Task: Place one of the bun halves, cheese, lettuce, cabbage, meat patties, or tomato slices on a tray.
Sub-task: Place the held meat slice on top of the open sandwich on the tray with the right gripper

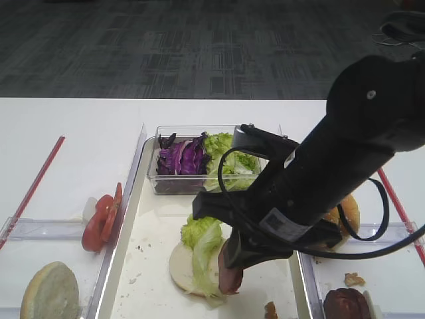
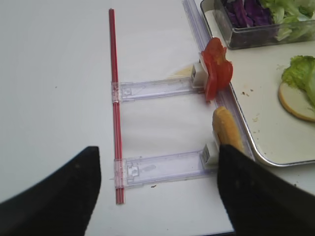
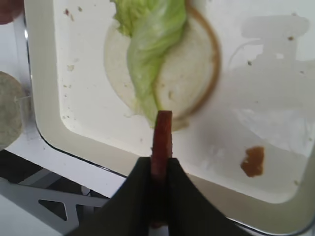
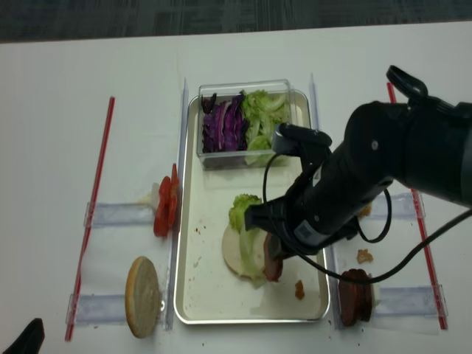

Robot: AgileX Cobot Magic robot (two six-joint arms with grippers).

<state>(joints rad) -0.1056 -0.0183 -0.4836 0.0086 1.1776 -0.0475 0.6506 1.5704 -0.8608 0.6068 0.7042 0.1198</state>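
Observation:
My right gripper [image 3: 161, 162] is shut on a reddish-brown meat patty [image 3: 163, 135], held on edge just above the tray [image 3: 44, 98]. Beside it on the tray lies a pale flat bun half [image 3: 189, 73] with a lettuce [image 3: 152, 44] leaf across it. From above, the patty [image 1: 230, 272] hangs at the bun's right edge. My left gripper [image 2: 160, 191] stands open over bare table left of the tray, nothing between its fingers. Tomato slices [image 2: 216, 73] and a bun half [image 2: 227, 130] stand on edge by the tray's left rim. I can make out no cheese.
A clear tub [image 1: 199, 183] at the tray's far end holds purple cabbage [image 1: 182, 158] and lettuce [image 1: 229, 156]. Another patty [image 1: 346, 304] and a bun [image 1: 348, 211] sit right of the tray. Red straws [image 2: 114, 98] and clear rails [image 2: 157, 87] lie on the table. A brown crumb [image 3: 253, 161] lies on the tray.

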